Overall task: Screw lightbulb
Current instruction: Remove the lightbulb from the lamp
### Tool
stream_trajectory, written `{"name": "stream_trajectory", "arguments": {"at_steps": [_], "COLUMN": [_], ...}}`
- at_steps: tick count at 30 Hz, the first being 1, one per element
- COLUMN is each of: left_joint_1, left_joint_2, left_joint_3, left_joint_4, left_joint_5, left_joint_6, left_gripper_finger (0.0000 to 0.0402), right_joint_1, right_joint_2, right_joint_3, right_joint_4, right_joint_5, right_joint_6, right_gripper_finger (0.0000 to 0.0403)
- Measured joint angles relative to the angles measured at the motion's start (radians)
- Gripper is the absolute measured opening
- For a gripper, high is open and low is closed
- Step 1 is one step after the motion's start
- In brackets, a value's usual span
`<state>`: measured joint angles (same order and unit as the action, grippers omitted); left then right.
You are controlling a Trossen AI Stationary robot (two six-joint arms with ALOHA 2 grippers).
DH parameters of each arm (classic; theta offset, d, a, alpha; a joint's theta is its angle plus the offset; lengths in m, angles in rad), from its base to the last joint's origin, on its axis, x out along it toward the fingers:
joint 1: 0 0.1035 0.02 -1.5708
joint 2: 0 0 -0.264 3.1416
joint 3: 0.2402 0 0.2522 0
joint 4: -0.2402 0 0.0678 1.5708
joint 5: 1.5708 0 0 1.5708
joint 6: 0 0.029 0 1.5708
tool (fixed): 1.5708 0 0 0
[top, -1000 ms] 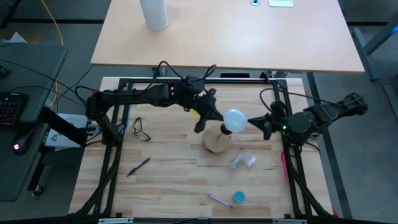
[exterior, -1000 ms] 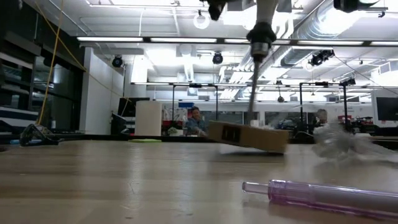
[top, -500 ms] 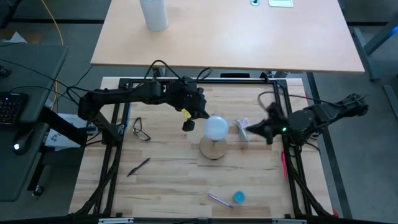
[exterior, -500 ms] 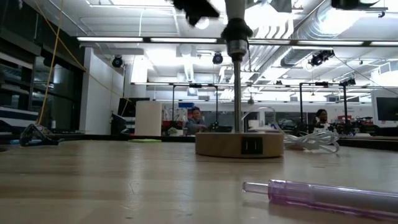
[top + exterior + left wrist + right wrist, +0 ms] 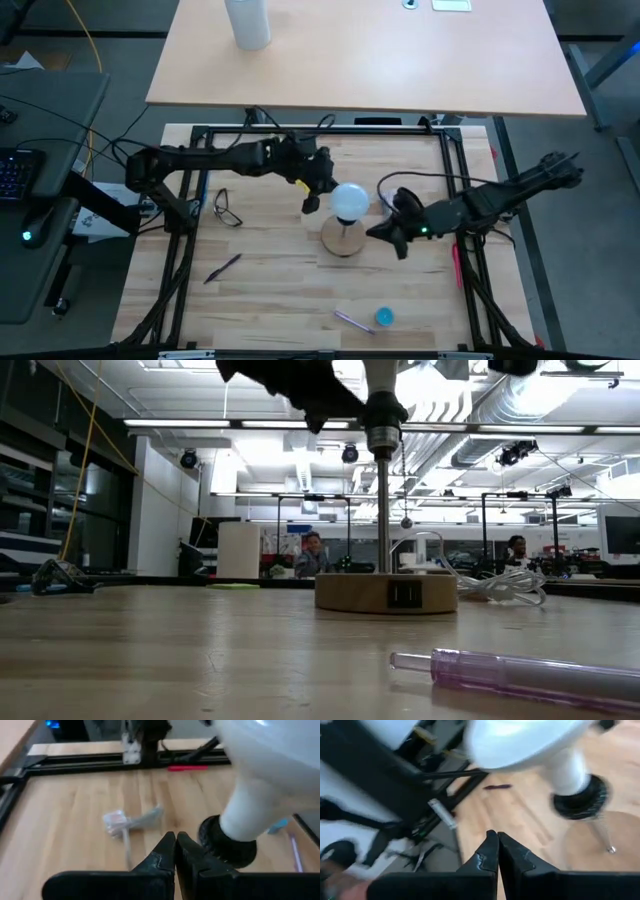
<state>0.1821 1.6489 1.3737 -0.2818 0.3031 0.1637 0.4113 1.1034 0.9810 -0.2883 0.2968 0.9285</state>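
Both claws pinched shut and empty, left claw [image 5: 310, 203] and right claw [image 5: 384, 231] flank the lightbulb [image 5: 349, 201]; open wide, grip squarely, twist gently.

lightbulb [image 5: 350, 201] on wooden base [image 5: 341, 240], arms flanking

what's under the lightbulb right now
The lightbulb sits in a black socket atop a thin metal stem rising from a round wooden base. Its screw base is hidden inside the socket.
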Motion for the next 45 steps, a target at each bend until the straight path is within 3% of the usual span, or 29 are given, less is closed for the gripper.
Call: {"name": "stream_trajectory", "arguments": {"at_steps": [5, 11, 16, 20, 23, 26, 29, 32, 35, 41, 45], "left_joint_1": [-0.021, -0.063, -0.102, -0.139, -0.163, -0.175, -0.197, -0.212, -0.219, -0.222, -0.222], "left_joint_2": [0.013, 0.005, 0.001, 0.004, 0.03, 0.058, 0.075, 0.079, 0.075, 0.075, 0.075], "left_joint_3": [-0.128, -0.272, -0.306, -0.401, -0.519, -0.592, -0.605, -0.605, -0.599, -0.6, -0.6], "left_joint_4": [0.081, 0.339, 0.347, 0.377, 0.544, 0.716, 0.728, 0.697, 0.674, 0.669, 0.67], "left_joint_5": [0.005, -0.001, -0.037, -0.104, -0.201, -0.253, -0.296, -0.298, -0.301, -0.301, -0.293], "left_joint_6": [-0.083, -0.237, -0.28, -0.298, -0.425, -0.573, -0.623, -0.627, -0.639, -0.666, -0.625], "left_gripper_finger": [0.0, 0.0, 0.0, 0.0, 0.0, 0.0, 0.0, 0.0, 0.0, 0.0, 0.0], "right_joint_1": [-0.005, -0.005, -0.002, 0.012, 0.03, 0.048, 0.032, -0.015, -0.056, -0.101, -0.096], "right_joint_2": [0.033, 0.036, 0.034, 0.022, 0.019, 0.019, 0.019, 0.026, 0.036, 0.036, 0.035], "right_joint_3": [0.0, 0.0, 0.0, 0.0, 0.0, 0.0, 0.0, 0.0, 0.0, 0.0, 0.0], "right_joint_4": [-0.017, -0.06, -0.068, -0.1, -0.157, -0.241, -0.291, -0.315, -0.283, -0.224, -0.277], "right_joint_5": [0.052, 0.072, 0.121, 0.121, 0.117, 0.067, -0.067, -0.147, -0.196, -0.2, -0.163], "right_joint_6": [0.005, -0.001, -0.02, -0.09, -0.107, -0.203, -0.382, -0.456, -0.521, -0.518, -0.479], "right_gripper_finger": [0.0, 0.0, 0.0, 0.0, 0.0, 0.0, 0.0005, 0.0034, 0.0088, 0.0213, 0.0262]}}
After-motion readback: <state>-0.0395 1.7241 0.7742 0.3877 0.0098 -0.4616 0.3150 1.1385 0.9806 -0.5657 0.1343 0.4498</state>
